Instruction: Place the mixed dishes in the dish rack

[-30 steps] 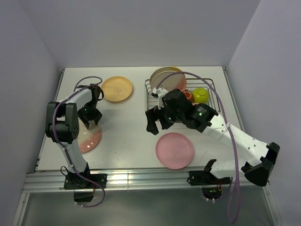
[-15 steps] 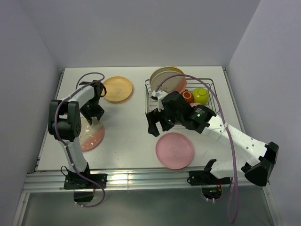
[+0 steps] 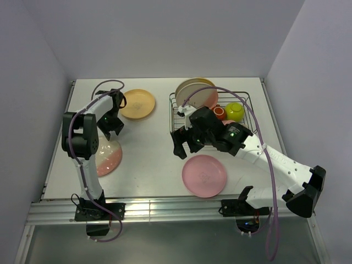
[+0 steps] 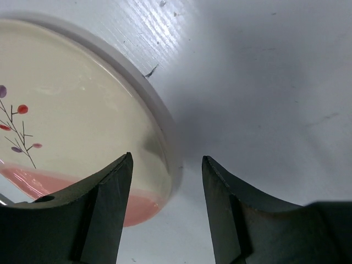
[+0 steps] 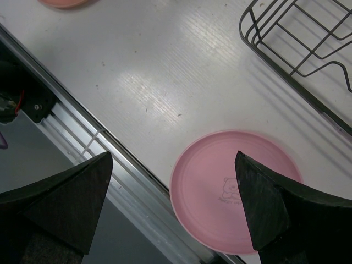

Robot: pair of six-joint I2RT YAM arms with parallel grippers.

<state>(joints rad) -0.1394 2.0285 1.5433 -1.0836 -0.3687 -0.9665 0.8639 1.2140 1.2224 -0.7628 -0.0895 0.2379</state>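
table [image 3: 148, 146] holds three loose plates lying flat. dish rack [image 3: 242, 99] sits at its far right, with two cream plates [image 3: 195, 91] standing at the rack's back-left end and a red mug [image 3: 219, 113] and lime-yellow bowl [image 3: 235, 111] beside them.

yellow-orange plate [image 3: 137, 103] lies far left of the rack, with neither gripper over it. pink plate [image 5: 236, 187] lies near the front edge, just in front of the rack. cream-and-pink plate [image 4: 71, 126], with its sprig motif, lies at the near left by the left arm's base.

right gripper [image 5: 173, 159] hovers with its fingers spread wide and nothing between them. the pink plate sits below, off toward its right finger rather than centred.

left gripper [image 4: 166, 159] has its fingers partly apart and holds nothing. it straddles the cream-and-pink plate's rim, one finger above the plate's face and the other above bare table. whether they touch the plate cannot be told.

that rim crosses the closing line, so a pinch on the edge looks likeliest to me. the left arm is plainly the nearer one for this plate, and the rack lies well apart to its right.
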